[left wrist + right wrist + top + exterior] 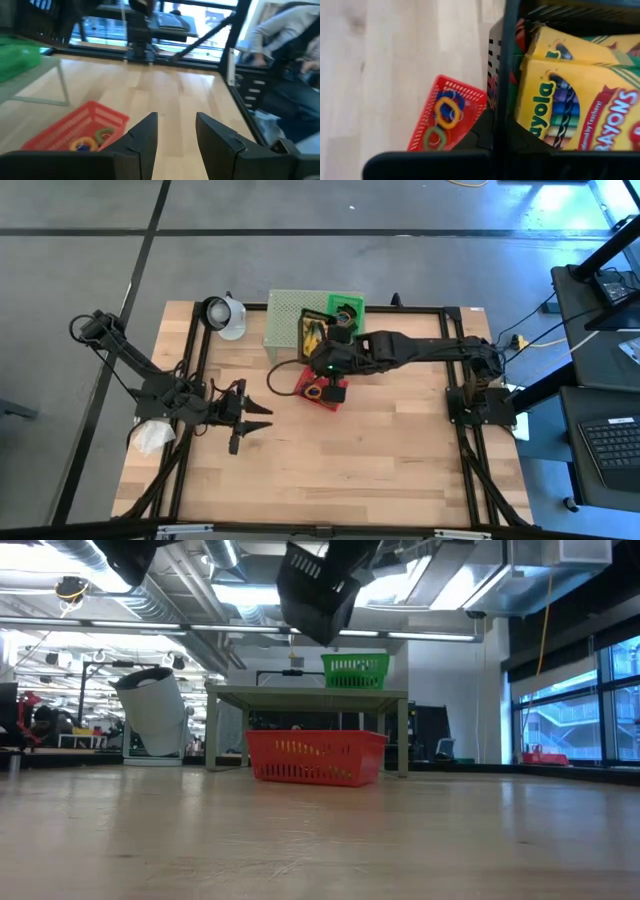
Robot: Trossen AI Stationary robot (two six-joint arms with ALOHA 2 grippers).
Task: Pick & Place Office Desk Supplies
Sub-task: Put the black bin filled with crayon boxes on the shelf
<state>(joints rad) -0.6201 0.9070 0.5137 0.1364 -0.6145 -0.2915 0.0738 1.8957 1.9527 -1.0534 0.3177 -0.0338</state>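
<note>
Black basket lifted over the red one

Our right claw (502,125) clenches the black slotted plastic basket (496,60) of yellow crayon boxes (580,100) above the red plastic mesh basket (422,132) of coloured loops (447,112); our left claw (176,135) hangs released over the desk (400,450).

Counts, as far as visible:
- red perforated plastic basket (322,392): 1.
- green perforated plastic basket (345,307): 1, on the shelf.
- black perforated plastic basket (314,590): 1.
- pale green perforated metal shelf (285,320): 1.
- yellow-and-green cardboard crayon boxes (580,107): at least 2 in the black basket; more cannot be told.
- small coloured plastic loops (446,112) in the red basket: about 3 to 4, yellow, green, blue; overlapping.
- white tipped cup-like container (226,316): 1.
- white wad of soft material (153,437): 1.
</note>
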